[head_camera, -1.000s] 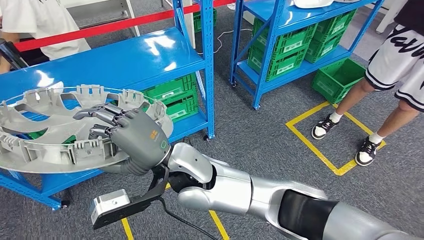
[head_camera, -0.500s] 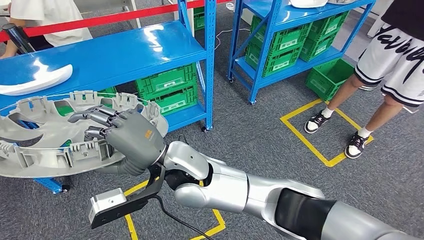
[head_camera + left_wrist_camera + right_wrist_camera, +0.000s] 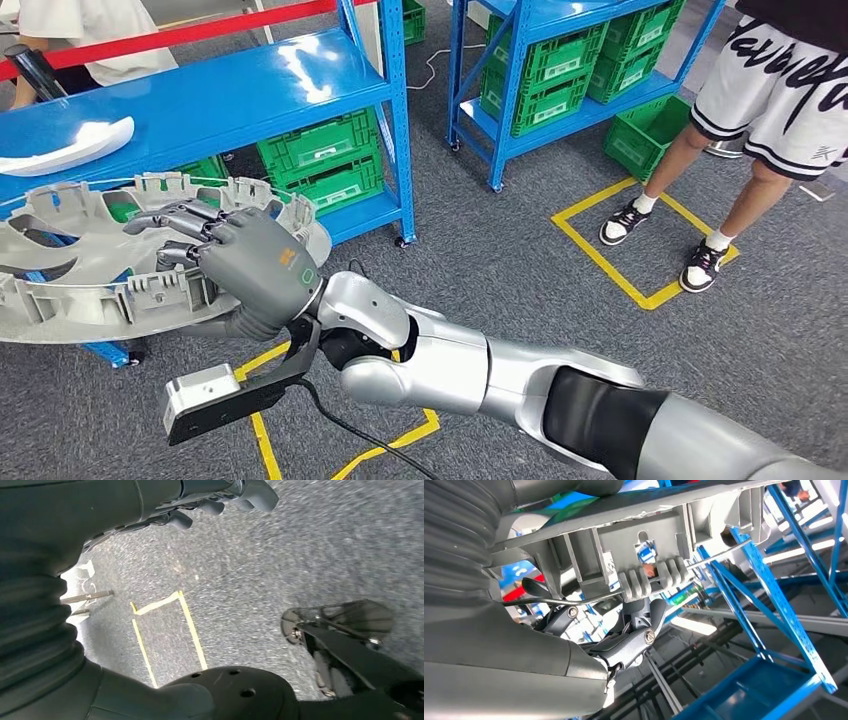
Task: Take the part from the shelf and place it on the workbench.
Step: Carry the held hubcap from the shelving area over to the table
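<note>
Beside blue shelf (image 3: 230, 95), one grey part (image 3: 95, 270), right hand (image 3: 255, 270) gripping

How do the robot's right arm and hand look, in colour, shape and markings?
The right arm is glossy silver with rounded shells and a black section near the elbow. The right hand is matte dark grey with a small orange logo and darker fingers. A black bracket with a silver camera block hangs below the wrist, a black cable trailing.

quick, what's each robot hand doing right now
Right robot hand: holding the large grey round plastic wheel-cover part at its rim.
Left robot hand: hangs over the floor; open or closed cannot be told.
</note>
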Controlling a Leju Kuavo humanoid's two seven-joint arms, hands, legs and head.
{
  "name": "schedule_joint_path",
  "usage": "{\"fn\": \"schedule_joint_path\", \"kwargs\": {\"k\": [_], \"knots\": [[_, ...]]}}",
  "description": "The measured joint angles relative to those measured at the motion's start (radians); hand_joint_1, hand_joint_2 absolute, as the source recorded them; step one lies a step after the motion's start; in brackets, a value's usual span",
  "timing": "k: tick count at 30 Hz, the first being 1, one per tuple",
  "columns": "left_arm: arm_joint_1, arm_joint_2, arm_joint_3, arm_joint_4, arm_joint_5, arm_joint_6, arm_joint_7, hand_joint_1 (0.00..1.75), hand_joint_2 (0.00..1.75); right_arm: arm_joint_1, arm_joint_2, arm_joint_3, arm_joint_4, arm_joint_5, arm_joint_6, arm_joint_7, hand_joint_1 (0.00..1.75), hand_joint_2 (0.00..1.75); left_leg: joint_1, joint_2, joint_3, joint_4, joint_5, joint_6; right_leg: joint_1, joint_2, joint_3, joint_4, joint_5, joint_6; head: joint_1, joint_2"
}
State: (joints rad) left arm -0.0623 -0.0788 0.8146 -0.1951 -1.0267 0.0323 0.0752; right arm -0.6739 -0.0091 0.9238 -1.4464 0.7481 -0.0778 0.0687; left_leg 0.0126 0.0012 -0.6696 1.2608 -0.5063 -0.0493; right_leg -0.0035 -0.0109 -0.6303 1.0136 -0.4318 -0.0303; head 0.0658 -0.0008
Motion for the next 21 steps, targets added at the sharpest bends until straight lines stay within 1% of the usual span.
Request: {"fn": "schedule_joint_path", "kwargs": {"k": [1, 2, 3, 4, 5, 6, 7, 8, 9, 10, 11, 12, 13, 14, 15, 16, 17, 18, 19, 20, 21], "knots": [[-0.001, 0.000, 0.000, 0.000, 0.000, 0.001, -0.001, 0.00, 1.75, 0.000, 0.000, 0.000, 0.001, 0.000, 0.000, 0.002, 1.75, 1.75, 0.001, 0.000, 0.052, -0.068, 0.007, 0.001, -0.001, 0.000, -0.014, 0.003, 0.009, 0.005, 0.000, 0.000], [-0.003, 0.000, 0.000, 0.000, -0.001, 0.001, -0.002, 0.00, 1.75, -0.001, 0.000, 0.000, 0.001, 0.000, 0.000, 0.003, 1.75, 1.75, -0.001, -0.002, 0.104, -0.143, 0.000, 0.004, 0.000, 0.000, -0.025, 0.007, 0.018, 0.010, 0.000, 0.000], [-0.004, 0.000, 0.001, 0.000, -0.002, 0.002, -0.004, 0.00, 1.75, -0.002, 0.000, 0.000, 0.001, 0.000, 0.000, 0.004, 1.75, 1.75, -0.003, -0.004, 0.141, -0.202, -0.014, 0.009, 0.000, 0.000, -0.032, 0.009, 0.027, 0.016, 0.001, 0.000], [-0.005, 0.000, 0.001, 0.000, -0.002, 0.002, -0.004, 0.00, 1.75, -0.003, 0.000, 0.000, 0.001, 0.000, 0.000, 0.003, 1.75, 1.75, -0.005, -0.005, 0.159, -0.236, -0.029, 0.016, 0.001, -0.001, -0.037, 0.010, 0.036, 0.021, 0.001, 0.000], [-0.005, 0.000, 0.001, 0.000, -0.003, 0.002, -0.004, 0.00, 1.75, -0.004, 0.000, 0.000, 0.002, -0.001, 0.001, 0.003, 1.75, 1.75, -0.008, -0.006, 0.162, -0.248, -0.029, 0.025, 0.002, -0.002, -0.040, 0.009, 0.045, 0.027, 0.002, 0.000], [-0.005, -0.001, 0.002, 0.001, -0.003, 0.002, -0.004, 0.00, 1.75, -0.005, 0.000, 0.000, 0.002, -0.002, 0.001, 0.002, 1.75, 1.75, -0.007, -0.005, 0.154, -0.246, -0.022, 0.035, 0.001, -0.001, -0.043, 0.008, 0.051, 0.032, 0.003, 0.000], [-0.004, -0.001, 0.002, 0.001, -0.003, 0.001, -0.003, 0.00, 1.75, -0.005, -0.001, 0.000, 0.003, -0.003, 0.002, 0.002, 1.75, 1.75, -0.006, -0.003, 0.146, -0.246, -0.013, 0.044, 0.000, 0.000, -0.049, 0.014, 0.044, 0.038, 0.003, 0.000], [-0.004, -0.001, 0.003, 0.001, -0.003, 0.001, -0.002, 0.00, 1.75, -0.005, -0.002, 0.000, 0.004, -0.004, 0.003, 0.002, 1.75, 1.75, -0.005, -0.001, 0.137, -0.247, -0.003, 0.054, -0.001, 0.002, -0.059, 0.036, 0.017, 0.044, 0.004, 0.000], [-0.003, -0.001, 0.004, 0.002, -0.003, 0.000, -0.001, 0.00, 1.75, -0.006, -0.004, 0.000, 0.006, -0.006, 0.004, 0.001, 1.75, 1.75, -0.004, 0.001, 0.125, -0.247, 0.009, 0.061, -0.003, 0.003, -0.073, 0.078, -0.026, 0.049, 0.004, 0.000], [-0.004, 0.000, 0.004, 0.001, -0.003, 0.000, -0.001, 0.00, 1.75, -0.006, -0.004, 0.000, 0.006, -0.008, 0.005, 0.000, 1.75, 1.75, -0.005, 0.002, 0.112, -0.246, 0.019, 0.066, -0.003, 0.005, -0.090, 0.138, -0.080, 0.053, 0.005, 0.000], [-0.004, 0.000, 0.004, 0.001, -0.003, 0.000, -0.002, 0.00, 1.75, -0.005, -0.005, 0.000, 0.007, -0.010, 0.006, -0.001, 1.75, 1.75, -0.006, 0.002, 0.097, -0.245, 0.030, 0.068, -0.003, 0.005, -0.106, 0.206, -0.126, 0.056, 0.005, 0.000], [-0.004, 0.000, 0.005, 0.001, -0.003, -0.001, -0.002, 0.00, 1.75, -0.005, -0.006, 0.000, 0.007, -0.013, 0.007, -0.003, 1.75, 1.75, -0.006, 0.003, 0.081, -0.243, 0.042, 0.068, -0.003, 0.005, -0.115, 0.265, -0.151, 0.057, 0.005, 0.000], [-0.004, 0.000, 0.005, 0.002, -0.003, -0.001, -0.002, 0.00, 1.75, -0.005, -0.007, 0.000, 0.008, -0.015, 0.008, -0.004, 1.75, 1.75, -0.007, 0.003, 0.064, -0.241, 0.053, 0.068, -0.003, 0.005, -0.112, 0.299, -0.152, 0.056, 0.005, 0.000], [-0.004, -0.001, 0.005, 0.002, -0.003, -0.001, -0.002, 0.00, 1.75, -0.005, -0.008, 0.000, 0.008, -0.017, 0.010, -0.006, 1.75, 1.75, -0.007, 0.003, 0.048, -0.238, 0.064, 0.067, -0.002, 0.005, -0.093, 0.301, -0.133, 0.054, 0.006, 0.000], [-0.004, -0.001, 0.006, 0.002, -0.003, -0.002, -0.002, 0.00, 1.75, -0.006, -0.009, 0.000, 0.008, -0.019, 0.011, -0.007, 1.75, 1.75, -0.008, 0.004, 0.031, -0.235, 0.075, 0.065, -0.001, 0.006, -0.056, 0.269, -0.106, 0.050, 0.006, 0.000], [-0.004, -0.001, 0.006, 0.002, -0.003, -0.002, -0.002, 0.00, 1.75, -0.007, -0.009, 0.000, 0.008, -0.021, 0.012, -0.008, 1.75, 1.75, -0.008, 0.004, 0.017, -0.232, 0.086, 0.063, 0.000, 0.006, -0.004, 0.210, -0.088, 0.044, 0.006, 0.000], [-0.004, -0.002, 0.006, 0.002, -0.004, -0.002, -0.002, 0.00, 1.75, -0.008, -0.009, 0.000, 0.008, -0.022, 0.012, -0.009, 1.75, 1.75, -0.009, 0.003, 0.006, -0.230, 0.095, 0.059, 0.003, 0.006, 0.053, 0.132, -0.090, 0.037, 0.006, 0.000], [-0.004, -0.002, 0.006, 0.002, -0.004, -0.002, -0.002, 0.00, 1.75, -0.010, -0.009, 0.000, 0.008, -0.023, 0.013, -0.009, 1.75, 1.75, -0.010, 0.003, -0.002, -0.229, 0.105, 0.055, 0.006, 0.006, 0.098, 0.066, -0.100, 0.032, 0.006, 0.000], [-0.004, -0.003, 0.006, 0.002, -0.004, -0.002, -0.002, 0.00, 1.75, -0.011, -0.010, 0.000, 0.008, -0.024, 0.013, -0.010, 1.75, 1.75, -0.010, 0.003, -0.006, -0.230, 0.115, 0.049, 0.009, 0.007, 0.125, 0.019, -0.114, 0.027, 0.006, 0.000], [-0.004, -0.004, 0.006, 0.002, -0.004, -0.002, -0.002, 0.00, 1.75, -0.012, -0.011, 0.000, 0.009, -0.025, 0.014, -0.011, 1.75, 1.75, -0.010, 0.003, -0.009, -0.234, 0.126, 0.042, 0.012, 0.007, 0.134, -0.005, -0.120, 0.023, 0.007, 0.000], [-0.003, -0.004, 0.006, 0.002, -0.004, -0.002, -0.003, 0.00, 1.75, -0.012, -0.012, 0.000, 0.009, -0.027, 0.014, -0.012, 1.75, 1.75, -0.009, 0.002, -0.010, -0.239, 0.137, 0.036, 0.010, 0.007, 0.127, -0.010, -0.113, 0.018, 0.007, 0.000]]}}
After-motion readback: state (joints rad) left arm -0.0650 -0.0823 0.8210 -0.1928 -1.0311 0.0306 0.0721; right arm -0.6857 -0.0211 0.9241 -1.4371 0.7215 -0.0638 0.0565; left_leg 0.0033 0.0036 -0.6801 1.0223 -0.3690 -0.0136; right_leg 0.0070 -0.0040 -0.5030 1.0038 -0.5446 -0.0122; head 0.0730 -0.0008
